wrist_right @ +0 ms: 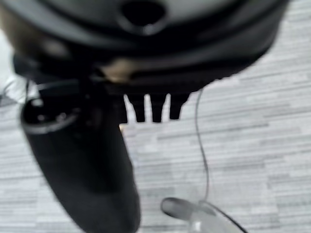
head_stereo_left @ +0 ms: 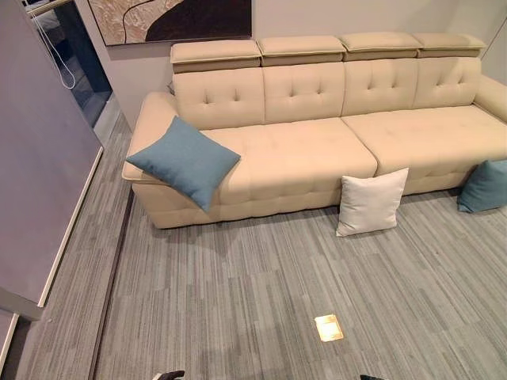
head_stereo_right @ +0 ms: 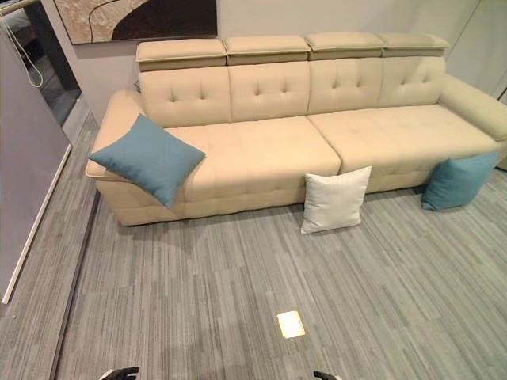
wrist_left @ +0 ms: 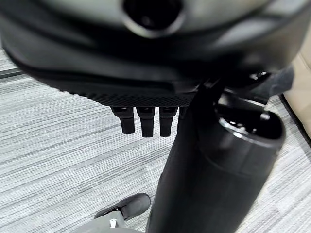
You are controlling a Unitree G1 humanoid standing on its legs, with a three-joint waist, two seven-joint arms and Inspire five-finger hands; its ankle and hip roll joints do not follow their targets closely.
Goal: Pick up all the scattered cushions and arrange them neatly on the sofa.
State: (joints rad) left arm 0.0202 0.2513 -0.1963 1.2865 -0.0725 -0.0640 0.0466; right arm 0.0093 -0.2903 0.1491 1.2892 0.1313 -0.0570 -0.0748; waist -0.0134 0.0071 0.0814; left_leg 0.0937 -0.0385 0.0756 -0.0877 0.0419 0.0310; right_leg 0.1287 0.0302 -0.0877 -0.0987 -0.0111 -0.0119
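Nearby, brass floor plate [head_stereo_left: 329, 327] before white cushion [head_stereo_left: 370, 202], left robot hand [wrist_left: 146, 119] and right robot hand [wrist_right: 150, 108] relaxed, empty.

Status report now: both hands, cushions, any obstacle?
Left hand open, right hand open, both holding nothing. Blue cushion on sofa edge; white cushion and teal cushion on floor. No obstacle.

We find no readable text, label, number or sign on the cream tufted leather sofa [head_stereo_left: 317, 134], on the abstract wall painting [head_stereo_left: 170, 17], or on the shiny brass floor plate [head_stereo_left: 329, 327].
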